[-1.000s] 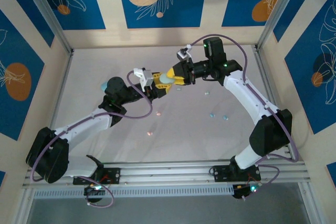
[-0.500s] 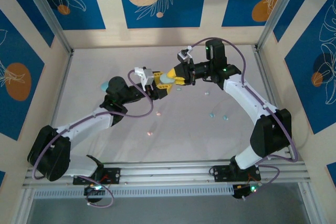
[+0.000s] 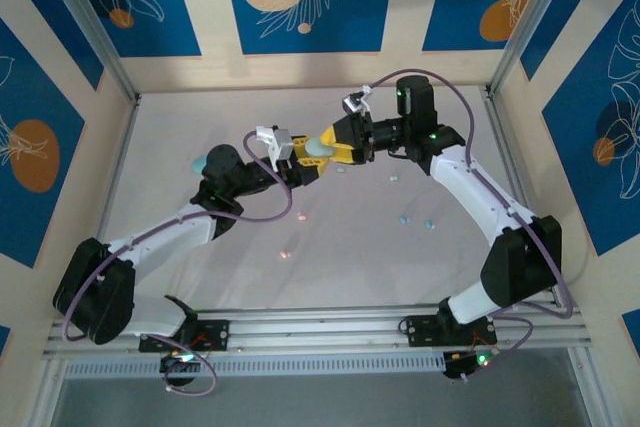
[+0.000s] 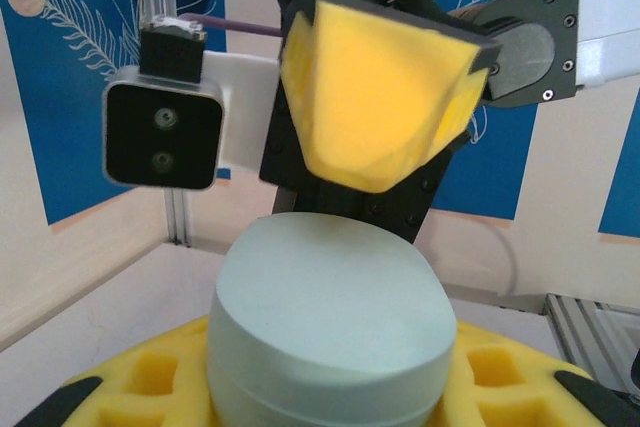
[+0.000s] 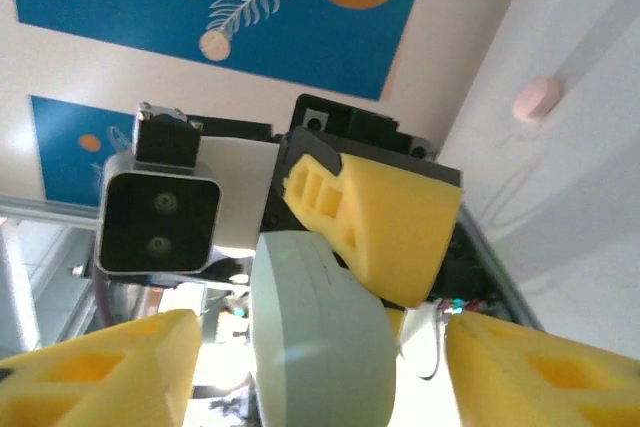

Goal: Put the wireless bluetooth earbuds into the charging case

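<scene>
Earbuds (image 3: 405,217) lie loose on the desk (image 3: 350,267) as tiny pastel beads. Most are toward 4 o'clock from the charging case (image 3: 316,150), some toward 6 o'clock, and all are well apart from it. The case itself, a mint pebble, is in the air over the middle of the desk, between the two arms. Its lid looks closed: in the left wrist view a seam runs around it low down and no gap shows there.

I judge that the step in hand is to get the lid open, because no earbud can go in before that. To do it well, the left jaws should press only on the lower half, below the seam, so that the lid is free to move. The right jaws should take the upper half alone, with even contact on both sides, and lift slowly. Such a smooth round shell may slip out sideways if one pad arrives first. Where the hinge is I cannot tell.

The left jaws are closed on the case, which sits between their yellow pads (image 4: 110,392). In the right wrist view one of them lies flat against its side at 1 o'clock. The right jaws stand open around the case, reaching in from 2 o'clock in the top view. Their pads (image 5: 100,367) are on both sides of it with a clear gap each, touching nothing.
</scene>
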